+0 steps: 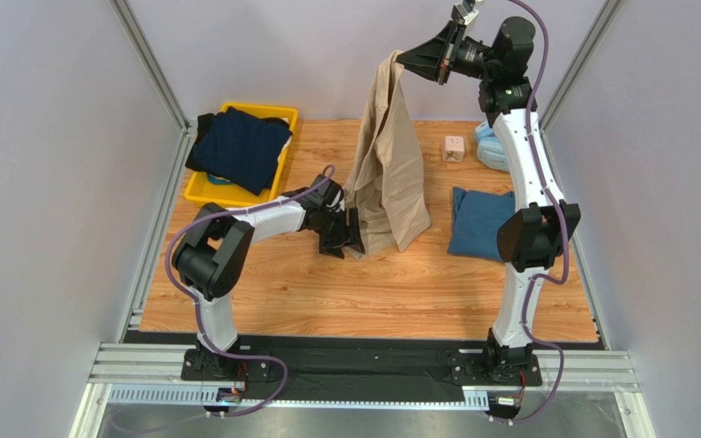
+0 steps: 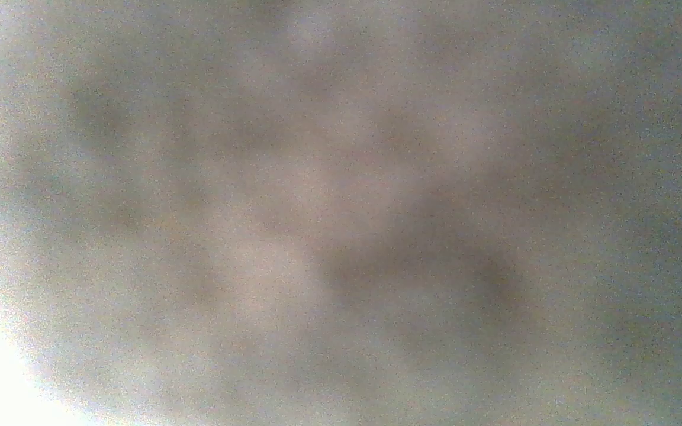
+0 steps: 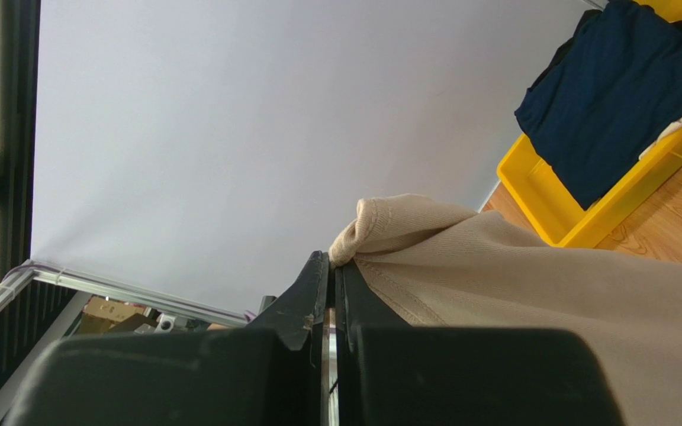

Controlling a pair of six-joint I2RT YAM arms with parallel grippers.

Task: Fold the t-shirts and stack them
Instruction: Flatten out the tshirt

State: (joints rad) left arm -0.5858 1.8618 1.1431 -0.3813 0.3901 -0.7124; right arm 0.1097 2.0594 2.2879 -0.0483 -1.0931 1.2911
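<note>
My right gripper is raised high at the back and shut on the top edge of the beige t-shirt, which hangs down to the table. The right wrist view shows the pinched fold between my right gripper's closed jaws. My left gripper is low, at the shirt's lower left corner, touching the cloth. The left wrist view is a beige blur of cloth, its fingers hidden. A folded teal-blue t-shirt lies at the right. The dark navy t-shirt lies in a yellow bin.
Light-blue headphones and a small white cube sit at the back right. The yellow bin with the navy shirt stands at the back left by the wall. Grey walls close in both sides.
</note>
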